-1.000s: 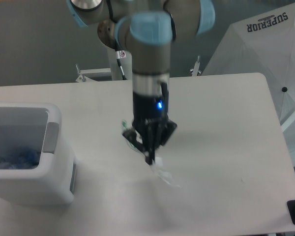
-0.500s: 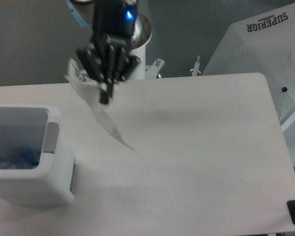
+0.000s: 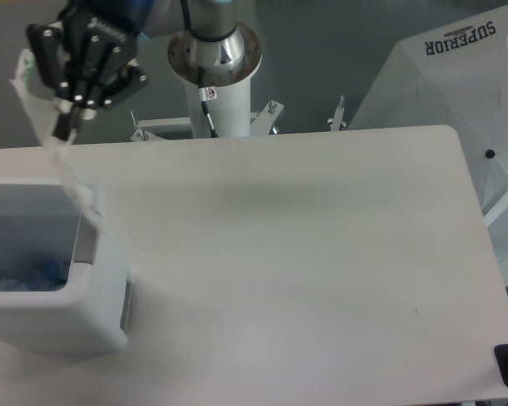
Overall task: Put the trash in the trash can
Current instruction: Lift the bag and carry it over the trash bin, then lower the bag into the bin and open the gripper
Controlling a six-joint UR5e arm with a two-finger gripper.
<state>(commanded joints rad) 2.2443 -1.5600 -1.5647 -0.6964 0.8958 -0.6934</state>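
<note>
Fingers of the black gripper [image 3: 65, 127] are pinched together on the top of the clear plastic bag [image 3: 68, 165], which hangs from them as a thin, crinkled, see-through film. The gripper sits above the far right corner of the trash can [image 3: 55, 326], and the bag's lower end droops across that corner's rim, partly over the open mouth. The trash can is a white boxy plastic bin with rounded corners, smooth walls and a grey tab [image 3: 85, 238] on its right side. Inside it, low against the left, lies the small bottle [image 3: 21, 272], seen only as a blur of clear plastic and blue. The bin stands on the near left part of the counter [image 3: 305, 254], a flat, matte pale surface with rounded corners. Right of the counter, well apart from the bin, a white umbrella [image 3: 440, 76] with printed lettering leans in.
</note>
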